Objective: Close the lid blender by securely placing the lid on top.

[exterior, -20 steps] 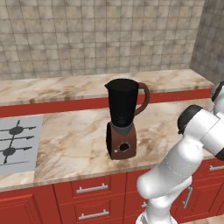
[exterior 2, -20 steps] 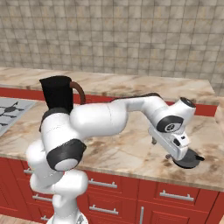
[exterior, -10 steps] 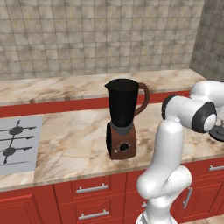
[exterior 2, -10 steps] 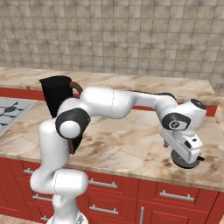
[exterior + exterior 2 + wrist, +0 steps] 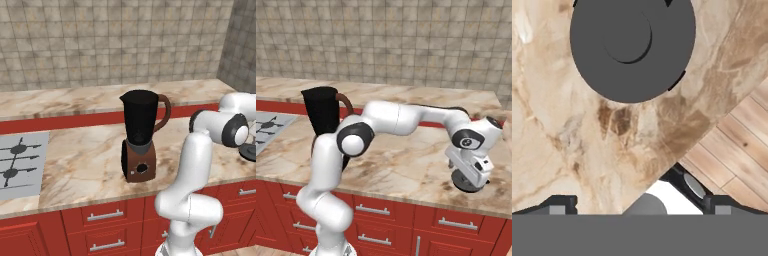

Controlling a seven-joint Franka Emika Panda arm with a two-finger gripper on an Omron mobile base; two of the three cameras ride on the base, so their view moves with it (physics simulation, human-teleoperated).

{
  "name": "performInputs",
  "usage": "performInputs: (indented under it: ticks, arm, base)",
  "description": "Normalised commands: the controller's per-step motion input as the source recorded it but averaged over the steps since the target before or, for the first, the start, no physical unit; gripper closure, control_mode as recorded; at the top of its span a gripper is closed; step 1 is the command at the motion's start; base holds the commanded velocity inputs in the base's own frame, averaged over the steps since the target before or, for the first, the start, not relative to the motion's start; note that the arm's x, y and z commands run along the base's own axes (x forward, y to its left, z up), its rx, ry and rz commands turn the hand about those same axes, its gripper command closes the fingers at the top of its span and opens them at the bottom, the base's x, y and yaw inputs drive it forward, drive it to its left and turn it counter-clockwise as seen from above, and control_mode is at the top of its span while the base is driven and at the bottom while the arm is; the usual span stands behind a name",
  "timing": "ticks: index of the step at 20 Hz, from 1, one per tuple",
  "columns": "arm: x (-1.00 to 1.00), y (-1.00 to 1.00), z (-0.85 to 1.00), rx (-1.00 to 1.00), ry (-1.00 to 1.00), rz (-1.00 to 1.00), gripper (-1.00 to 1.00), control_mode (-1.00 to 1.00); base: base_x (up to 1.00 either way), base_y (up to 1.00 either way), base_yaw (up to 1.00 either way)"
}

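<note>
Dark grey, the lid (image 5: 632, 47) lies flat on the marble table (image 5: 406, 165) near its right front edge, under the gripper (image 5: 472, 176), fingers (image 5: 559, 204) spread wide apart. Well left stands the blender (image 5: 141, 135), uncovered.

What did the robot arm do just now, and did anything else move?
The white arm swung its hand right and down, over the round dark grey lid on the marble counter. Its fingers are spread, holding nothing. The lid and the black blender jar on its brown base stayed put.

Matt grey lid (image 5: 632, 47), glossy marble counter (image 5: 572, 150)
</note>
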Motion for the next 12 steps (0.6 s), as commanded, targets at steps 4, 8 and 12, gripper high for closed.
performInputs:
  ticks: [4,8,12]
  arm:
    - [0.25,0.0,-0.22,-0.05,0.03,0.0,-1.0,-1.0]
    - [0.19,0.0,-0.39,-0.05,0.0,0.0,-1.0,-1.0]
    - [0.21,0.0,-0.4,-0.07,0.0,0.0,-1.0,-1.0]
  base:
    - [0.0,0.0,0.0]
    - [0.0,0.0,0.0]
    - [0.0,0.0,0.0]
